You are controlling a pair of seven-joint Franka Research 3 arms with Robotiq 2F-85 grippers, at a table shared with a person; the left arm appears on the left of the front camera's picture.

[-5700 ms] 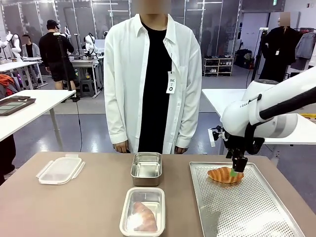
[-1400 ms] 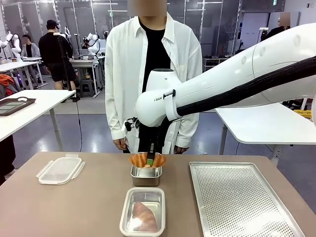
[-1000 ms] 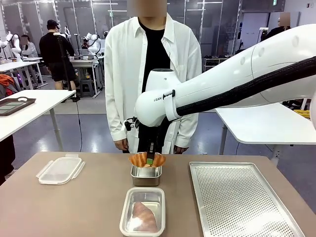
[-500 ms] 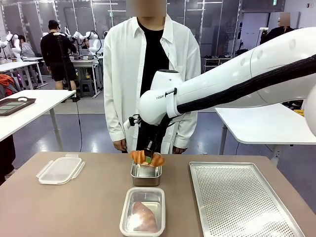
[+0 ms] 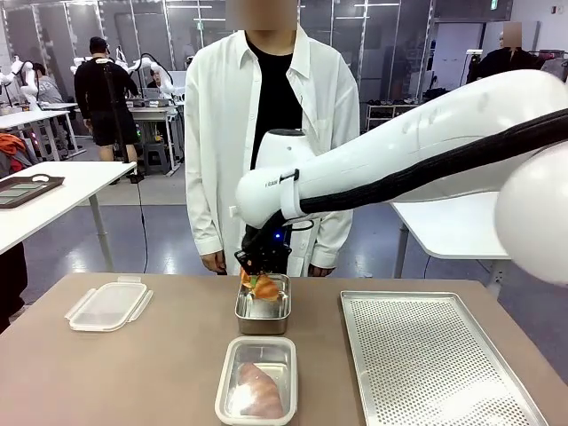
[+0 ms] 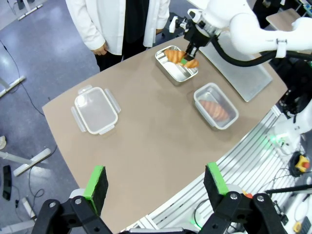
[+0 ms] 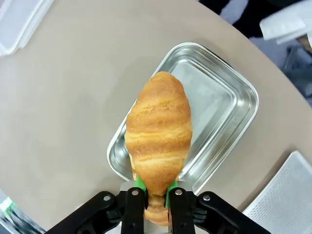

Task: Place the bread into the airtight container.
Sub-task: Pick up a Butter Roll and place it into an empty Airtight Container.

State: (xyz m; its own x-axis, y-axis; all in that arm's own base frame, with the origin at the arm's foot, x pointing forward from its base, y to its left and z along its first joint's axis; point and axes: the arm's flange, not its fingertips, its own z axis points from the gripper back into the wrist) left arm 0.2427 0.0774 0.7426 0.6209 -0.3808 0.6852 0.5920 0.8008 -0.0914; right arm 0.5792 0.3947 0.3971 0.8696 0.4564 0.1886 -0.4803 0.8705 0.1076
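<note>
Robotics lab, open hall, is what you're working in. Grey floor (image 5: 160, 222), glass partitions (image 5: 373, 53) at 12 o'clock. White worktables (image 5: 62, 191) at 9 and 3 o'clock of your desk (image 5: 133, 373). Shelf rack (image 5: 392, 120) at 1 o'clock. White robot arm (image 5: 399, 160) over desk. Aluminium rail frame (image 6: 243, 156) and emergency stop button (image 6: 298, 163) at desk's near edge.

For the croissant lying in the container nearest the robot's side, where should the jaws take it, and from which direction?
Grip the golden-brown croissant across its thick middle, coming straight down from above. It lies flat, lengthwise in the pale rounded-rectangular container, whose raised walls close off any sideways approach. The tapered ends would likely give less hold.
</note>
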